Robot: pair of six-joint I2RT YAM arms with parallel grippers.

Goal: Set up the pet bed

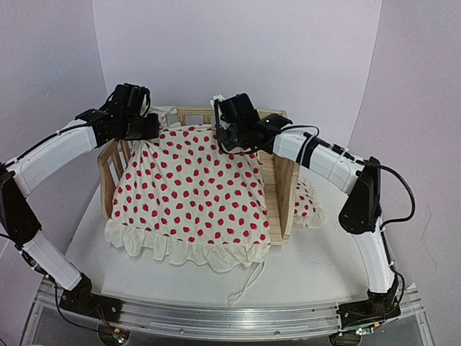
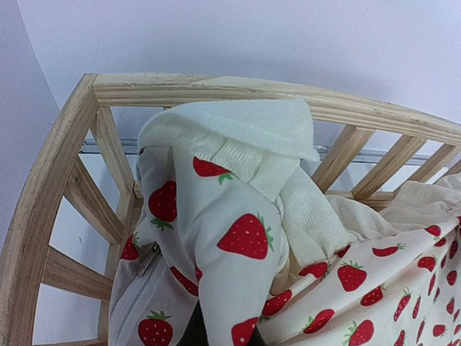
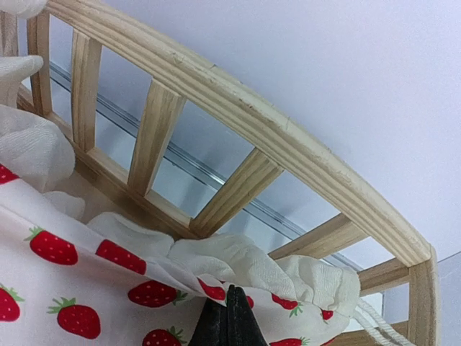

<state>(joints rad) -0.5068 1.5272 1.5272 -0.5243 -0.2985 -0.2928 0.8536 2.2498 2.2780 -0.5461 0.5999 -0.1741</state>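
Fabric fills the left pincer (image 2: 196,330): it is clenched on the far left corner of the cushion (image 1: 194,187). In the left wrist view that corner stands bunched in a peak just inside the corner of the frame, cream ruffle on top and a zipper (image 2: 148,259) at its lower left. The left arm (image 1: 50,155) curves in from the left side of the tabletop (image 1: 310,267) to reach that spot.

The pet bed (image 1: 284,189) sits in the middle of the tabletop, toward the far side. Its slatted pine rails run along the left, far and right sides, and the near side is open. The cushion, white with red strawberries, lies inside the frame and covers most of it. Its ruffled near edge (image 1: 187,252) spills over the open near side onto the tabletop, and a white tie string (image 1: 248,282) trails from that edge toward the near right.

At the far right corner of the cushion the right pincer (image 3: 229,321) is clenched on the cushion's edge; in its wrist view the dark tips are pressed together on the printed cloth, with the curved far rail just above. The right arm (image 1: 328,160) reaches in across the right rail.

Just outside that right rail, a small pillow (image 1: 308,203) of the same print lies on the tabletop.
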